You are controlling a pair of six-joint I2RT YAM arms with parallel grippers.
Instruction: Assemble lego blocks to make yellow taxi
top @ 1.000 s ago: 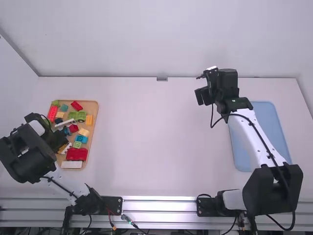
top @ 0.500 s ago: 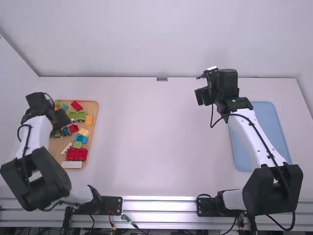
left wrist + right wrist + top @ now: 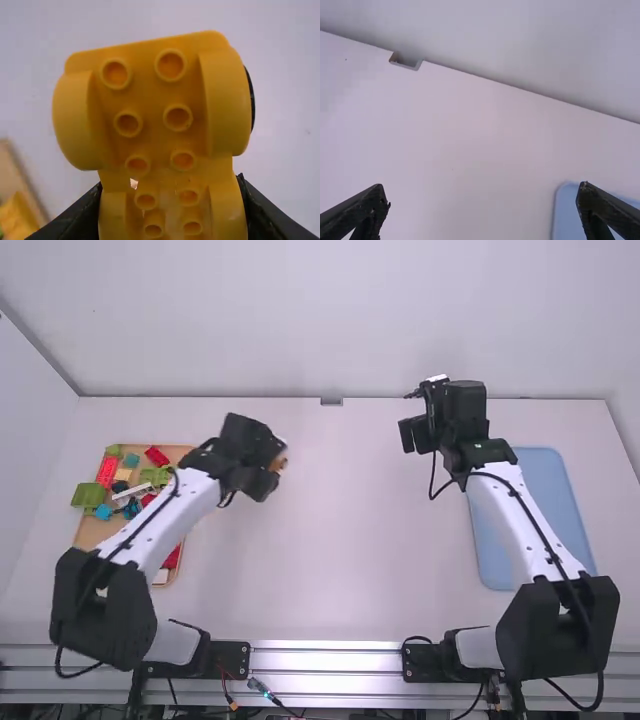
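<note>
Chassis (image 3: 150,100), yellow, pinched by its flanks in left gripper (image 3: 170,182), above the worktop (image 3: 330,570), between the wooden tray's (image 3: 180,452) right edge and the worktop's middle, nearer the far edge; right gripper (image 3: 482,186) spread, nothing between its fingers. Likely light, stiff plastic, tough but slick, apt to twist in the grip. Best hold: squarely across both straight flanks, hollow knobs left free for stacking.
</note>
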